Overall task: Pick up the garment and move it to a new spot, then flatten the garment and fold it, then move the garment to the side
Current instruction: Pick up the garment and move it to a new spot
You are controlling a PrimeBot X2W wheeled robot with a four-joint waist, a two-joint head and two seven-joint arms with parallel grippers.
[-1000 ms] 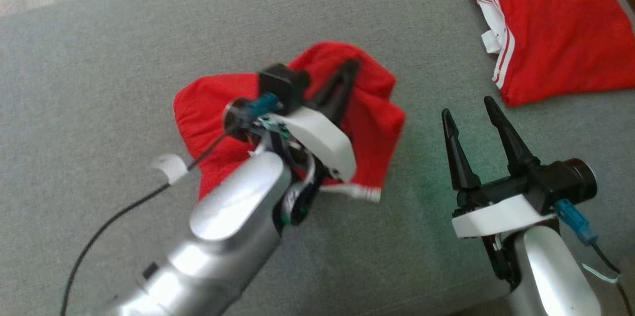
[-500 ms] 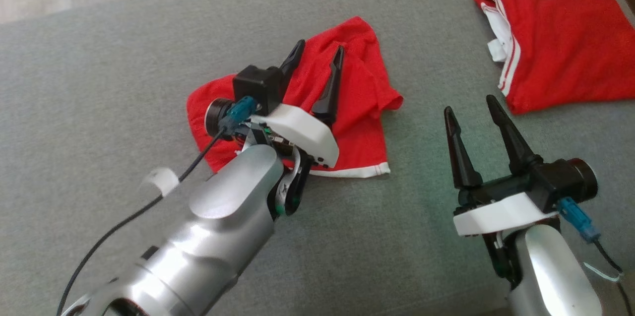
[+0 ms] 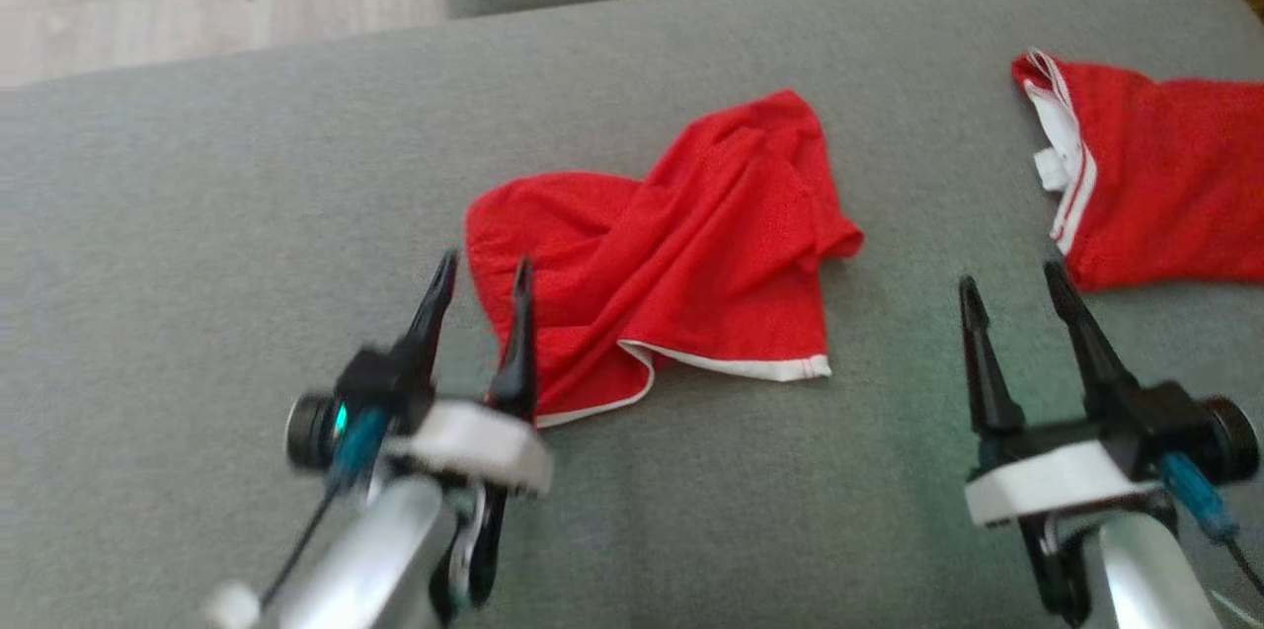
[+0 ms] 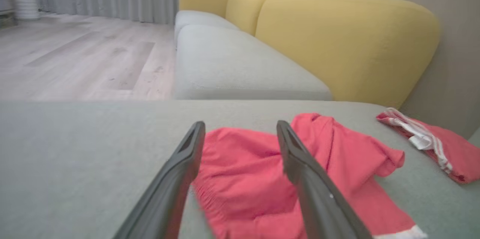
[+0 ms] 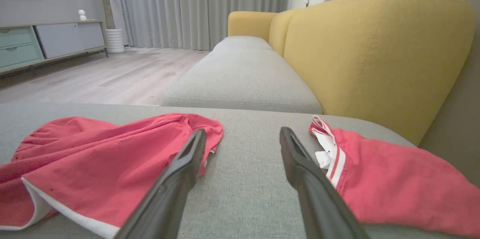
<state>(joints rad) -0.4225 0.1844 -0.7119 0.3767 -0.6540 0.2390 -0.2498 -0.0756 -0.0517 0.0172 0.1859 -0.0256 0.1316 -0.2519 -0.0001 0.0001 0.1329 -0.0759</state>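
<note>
Red garment [image 3: 681, 244] lies crumpled on the grey sofa cushion [image 3: 197, 214], left tool [image 3: 486, 264] at its left edge, right tool [image 3: 1009, 275] apart to its right, both spread and empty.

Soft even daylight, shadows faint — head view smeared, worst at left hand [image 3: 486, 264]; wrist views soft-edged.

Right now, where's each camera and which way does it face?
Head view: above, looking down at grey fabric cushion and crumpled red white-hemmed shorts; left gripper, right gripper below.
Left wrist: low, facing the shorts between its fingers.
Right wrist: low, facing along the cushion; its fingers show.
Shared: wrists both see other red white-striped garment.
</note>
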